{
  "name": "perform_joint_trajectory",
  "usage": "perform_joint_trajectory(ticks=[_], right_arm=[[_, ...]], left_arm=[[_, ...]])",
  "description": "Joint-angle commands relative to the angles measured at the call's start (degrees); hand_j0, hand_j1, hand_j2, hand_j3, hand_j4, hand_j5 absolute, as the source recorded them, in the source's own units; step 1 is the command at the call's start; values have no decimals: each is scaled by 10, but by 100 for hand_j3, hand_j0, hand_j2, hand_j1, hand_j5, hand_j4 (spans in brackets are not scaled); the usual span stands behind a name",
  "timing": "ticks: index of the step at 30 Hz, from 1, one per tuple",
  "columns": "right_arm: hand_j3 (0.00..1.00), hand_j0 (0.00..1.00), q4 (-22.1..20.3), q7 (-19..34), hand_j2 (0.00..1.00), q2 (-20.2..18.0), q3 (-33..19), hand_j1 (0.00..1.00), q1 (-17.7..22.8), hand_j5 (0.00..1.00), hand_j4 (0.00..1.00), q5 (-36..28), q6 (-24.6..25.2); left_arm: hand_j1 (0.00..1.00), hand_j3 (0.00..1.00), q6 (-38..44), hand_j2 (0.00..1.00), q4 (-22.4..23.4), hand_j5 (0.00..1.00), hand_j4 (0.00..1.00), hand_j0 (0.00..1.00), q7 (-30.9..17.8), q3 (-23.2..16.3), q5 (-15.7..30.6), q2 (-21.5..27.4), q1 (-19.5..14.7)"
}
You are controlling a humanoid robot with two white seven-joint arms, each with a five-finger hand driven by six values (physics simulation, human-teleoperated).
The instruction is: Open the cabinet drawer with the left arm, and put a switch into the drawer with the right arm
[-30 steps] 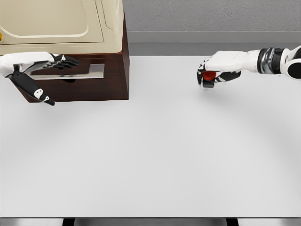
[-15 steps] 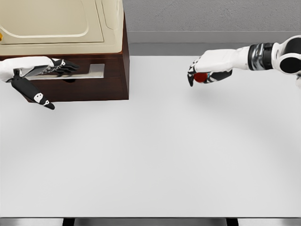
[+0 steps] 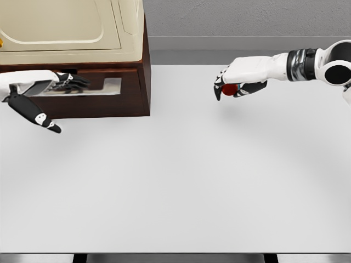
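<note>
Right robot hand (image 3: pixel 233 83) curled around red switch (image 3: pixel 229 89), held above the surface (image 3: pixel 181 181), well apart from the drawer (image 3: pixel 82 87). Left robot hand (image 3: pixel 57 83) has fingers hooked on the drawer front, which looks barely open. Best to pull it wider first, then carry the switch over low and level.

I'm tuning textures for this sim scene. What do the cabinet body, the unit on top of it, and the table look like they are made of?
The cabinet body reads as dark reddish-brown wood or veneer, unevenly coloured, with faint grain visible. The unit on top looks like cream moulded plastic or painted metal: smooth panels with rounded seams. The table looks like matte white laminate, flat and free of glare. Being renders, these are only impressions.
</note>
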Motion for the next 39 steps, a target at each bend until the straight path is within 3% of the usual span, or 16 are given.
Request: perform_joint_trajectory(ticks=[1, 13, 21, 39], right_arm=[[50, 50, -9, 0, 50, 0, -1, 50, 0, 50, 50, -6, 2], [50, 50, -61, 0, 50, -9, -2, 50, -4, 50, 50, -21, 2], [50, 50, -86, 0, 50, -9, -3, 50, -4, 50, 50, -34, 2], [51, 51, -105, 0, 51, -2, -7, 51, -18, 51, 51, -67, 2]], left_arm=[[100, 100, -1, 100, -11, 100, 100, 100, 0, -3, 4, 15, 0], [100, 100, 15, 100, -17, 100, 100, 100, -3, -3, 40, 30, 7], [100, 100, 50, 100, -22, 100, 100, 100, -24, -1, 93, 41, 6], [100, 100, 129, 100, -23, 100, 100, 100, -36, -3, 151, 55, 8]])
